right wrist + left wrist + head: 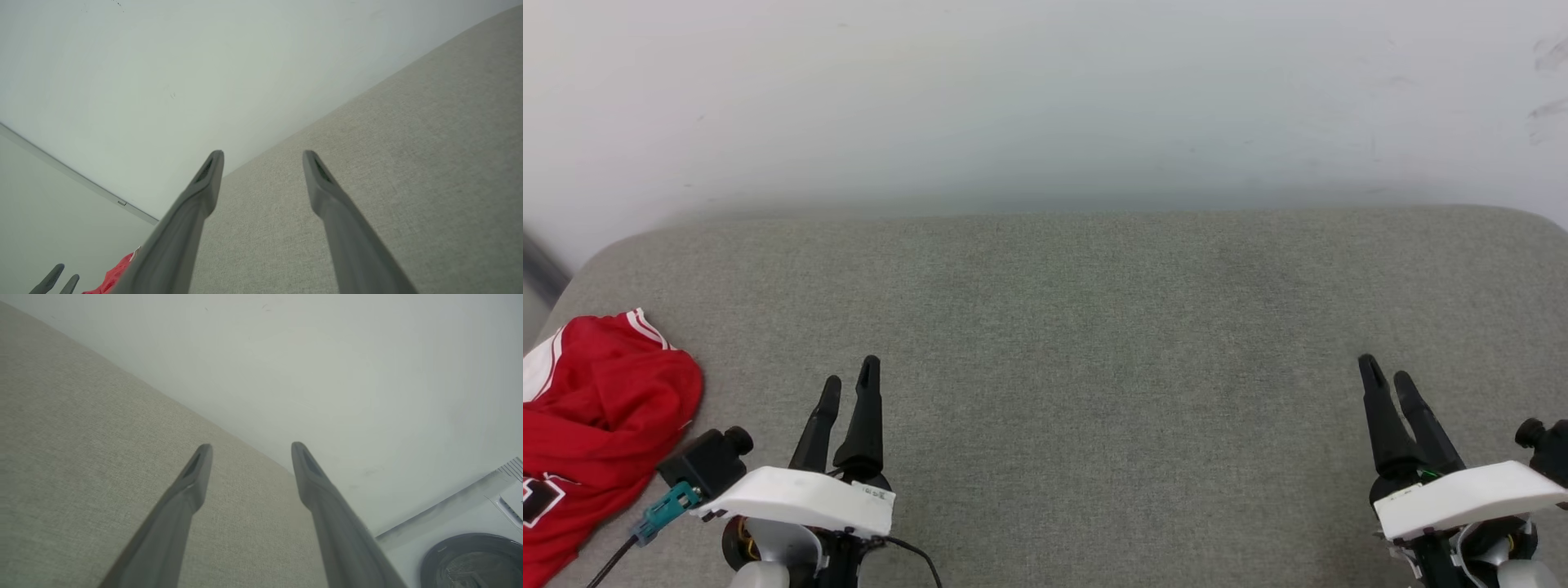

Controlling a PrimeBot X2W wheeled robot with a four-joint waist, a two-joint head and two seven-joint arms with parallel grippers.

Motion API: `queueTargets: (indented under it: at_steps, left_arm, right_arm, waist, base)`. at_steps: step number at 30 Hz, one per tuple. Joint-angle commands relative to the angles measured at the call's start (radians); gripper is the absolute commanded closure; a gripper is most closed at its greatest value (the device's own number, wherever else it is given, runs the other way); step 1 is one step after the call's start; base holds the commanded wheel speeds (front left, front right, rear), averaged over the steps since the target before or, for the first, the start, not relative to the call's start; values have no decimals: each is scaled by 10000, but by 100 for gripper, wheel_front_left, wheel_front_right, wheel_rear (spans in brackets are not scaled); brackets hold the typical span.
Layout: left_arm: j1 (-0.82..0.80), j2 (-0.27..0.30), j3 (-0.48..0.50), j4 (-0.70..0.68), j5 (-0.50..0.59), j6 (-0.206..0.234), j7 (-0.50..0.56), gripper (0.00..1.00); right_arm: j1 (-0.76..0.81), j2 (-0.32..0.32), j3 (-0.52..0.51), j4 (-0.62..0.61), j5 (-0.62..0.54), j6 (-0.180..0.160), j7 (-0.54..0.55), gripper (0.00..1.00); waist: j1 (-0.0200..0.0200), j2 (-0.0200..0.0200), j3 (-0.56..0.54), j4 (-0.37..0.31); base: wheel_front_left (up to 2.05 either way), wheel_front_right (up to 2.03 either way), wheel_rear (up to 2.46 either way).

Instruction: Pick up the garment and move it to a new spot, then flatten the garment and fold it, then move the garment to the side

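Upholstery in grey woven cloth (1094,367) takes up most of the head view, a broad padded surface with rounded far corners. Behind it rises a pale wall (1045,98) with a few faint scuffs.

At the surface's left edge lies the shirt (596,425), red with a white sleeve and striped trim. It is bunched into a loose heap, and part of a black, white-outlined letter or number shows near the bottom of the frame. It runs off the frame to the left and below, so its full extent cannot be told. A sliver of the same red shows low in the right wrist view.

The left gripper (851,370) hovers over the surface just to the right of the shirt, apart from it, and its wrist camera (707,461) sits close to the shirt's edge. The right gripper (1384,367) hangs well away at the far right. On both, the fingers stand spread as wide as they go, with only cloth and wall between them, and neither has hold of anything.

Judging by this, the work looks to be at its very start. The shirt is crumpled, neither flat nor folded, and nothing grips it. Picking it up, carrying it toward the middle, smoothing it out, folding it and setting it aside all appear left to do. The left arm looks better placed for the first grasp.
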Motion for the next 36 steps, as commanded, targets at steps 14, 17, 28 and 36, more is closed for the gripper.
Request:
queueTargets:
  at_steps: [14,17,28,36]
  left_arm:
    - [-285,201,-383,-67,2306,338,-516,0]
    - [-292,236,-441,-46,2675,411,-609,0]
    - [-308,313,-598,86,3827,628,-895,0]
    - [-299,313,-736,195,4492,670,-1083,0]
  right_arm:
    - [117,-52,135,-440,-2250,1,13,0]
    - [129,-23,104,-465,-2671,1,58,0]
    - [163,24,40,-540,-3948,1,147,0]
    - [183,106,10,-655,-4630,1,36,0]
  waist:
    - [0,-1,-28,12]
    - [0,-1,-30,14]
    - [0,-1,-42,15]
    - [0,-1,-52,22]
  base:
    - [0,0,0]
    - [0,0,0]
    - [0,0,0]
    - [0,0,0]
